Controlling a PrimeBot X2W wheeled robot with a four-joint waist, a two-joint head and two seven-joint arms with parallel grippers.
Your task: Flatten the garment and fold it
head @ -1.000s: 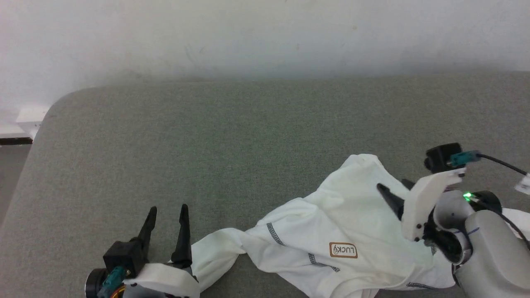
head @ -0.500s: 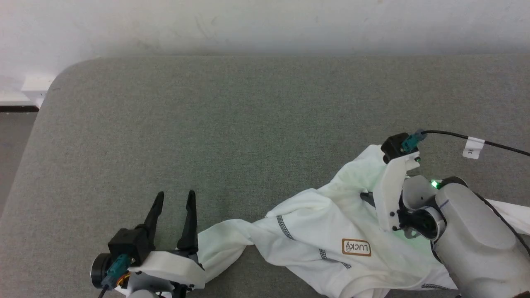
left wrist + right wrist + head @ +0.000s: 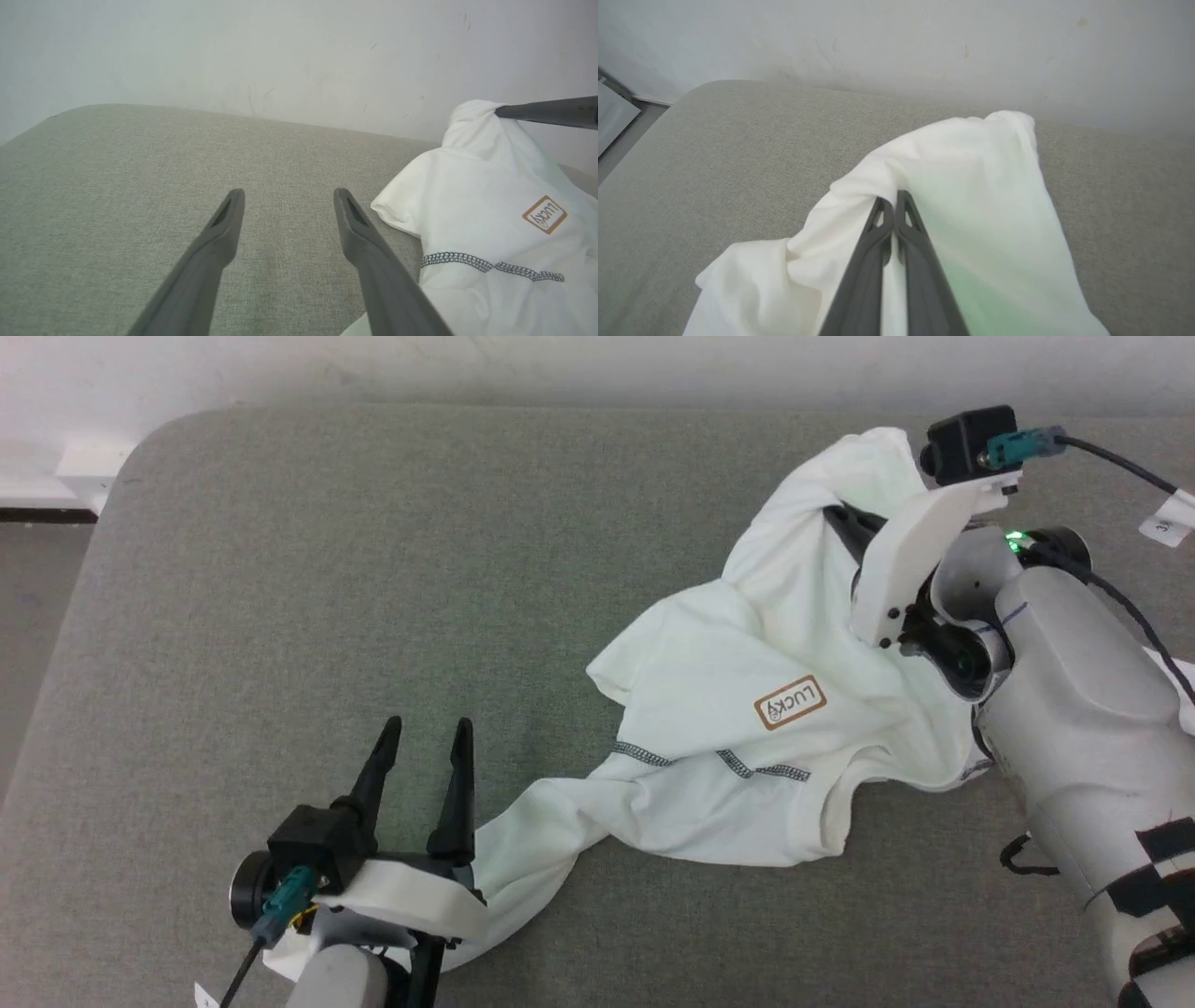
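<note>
The garment (image 3: 747,709) is a crumpled white shirt with grey stitched seams and a brown-edged logo patch (image 3: 790,702). It lies on the grey cushion, right of centre. My right gripper (image 3: 836,518) is shut on a fold of the garment (image 3: 971,196) and holds that part raised at the upper right; its fingertips (image 3: 892,198) pinch the cloth. One sleeve trails down-left to my left gripper (image 3: 425,735), which stands open near the front edge with nothing between its fingers (image 3: 224,224). In the left wrist view the garment (image 3: 486,210) lies to the right of those fingers.
The grey cushion (image 3: 373,569) spreads wide to the left and behind the shirt. A white wall (image 3: 467,364) rises behind it. The cushion's rounded left corner (image 3: 140,439) borders a strip of floor. A black cable (image 3: 1111,462) runs off my right wrist.
My right gripper has shut on the garment and lifted it up and away toward the wall, drawing the cloth taller. The head camera has tilted. The left gripper stays open.
</note>
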